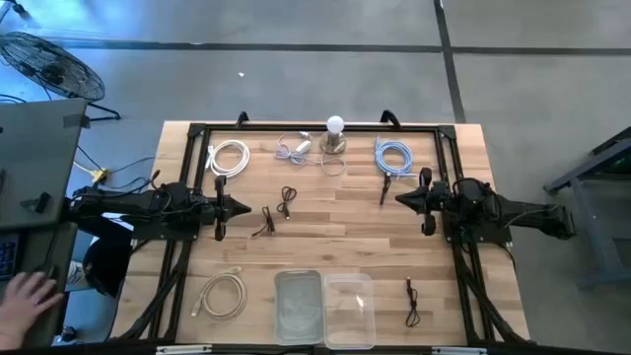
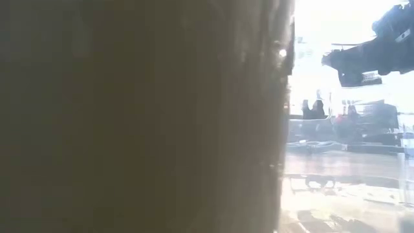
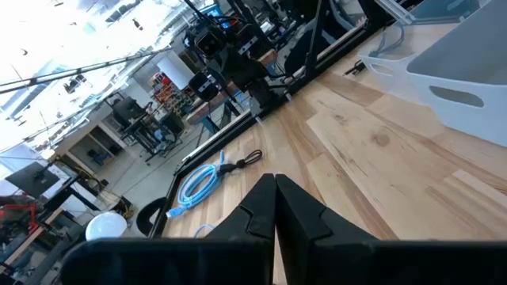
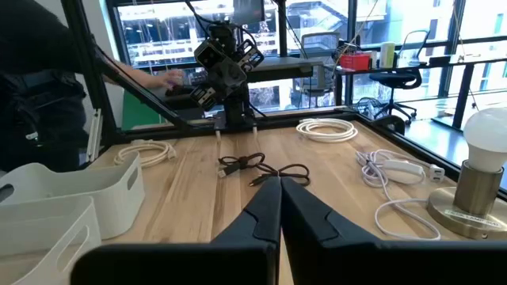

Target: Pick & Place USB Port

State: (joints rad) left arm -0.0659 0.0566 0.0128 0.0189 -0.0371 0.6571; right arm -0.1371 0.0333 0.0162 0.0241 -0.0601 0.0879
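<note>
Several cables lie flat on the wooden table: a white coil [image 1: 229,158], a white adapter with its cord [image 1: 293,148], a blue coil [image 1: 394,155], two small black cables [image 1: 286,202] mid-table, a cream coil [image 1: 225,294] and another black cable [image 1: 412,301] near the front. My left gripper [image 1: 245,208] hovers at mid-left, shut and empty; its fingers meet in the left wrist view [image 3: 275,180]. My right gripper [image 1: 397,198] hovers at mid-right, also shut and empty [image 4: 280,184], pointing at the black cables [image 4: 261,166].
Two clear bins [image 1: 299,304] [image 1: 348,308] sit at the near edge. A light bulb on a round base [image 1: 335,133] stands at the far edge. A person's hand [image 1: 25,296] shows beyond the table's left. Something dark close to the camera fills most of the low view.
</note>
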